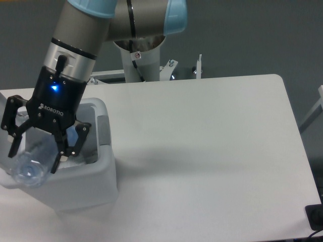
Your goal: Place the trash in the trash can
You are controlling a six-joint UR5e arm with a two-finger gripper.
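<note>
My gripper (pixel 38 151) hangs over the open trash can (pixel 96 176), a white bin at the table's left front. It is opening to let go of the trash, a crushed clear plastic bottle (pixel 31 165). The bottle tilts down and to the left, its lower end over the bin's front left rim. A grey push tab (pixel 103 131) shows on the bin's right rim. The gripper and arm hide the bin's inside and most of its lid.
The arm's base column (pixel 136 55) stands behind the table, with metal brackets (pixel 197 68) along the back edge. The white table (pixel 212 151) stretches right of the bin. A dark object (pixel 315 217) sits off the table's front right corner.
</note>
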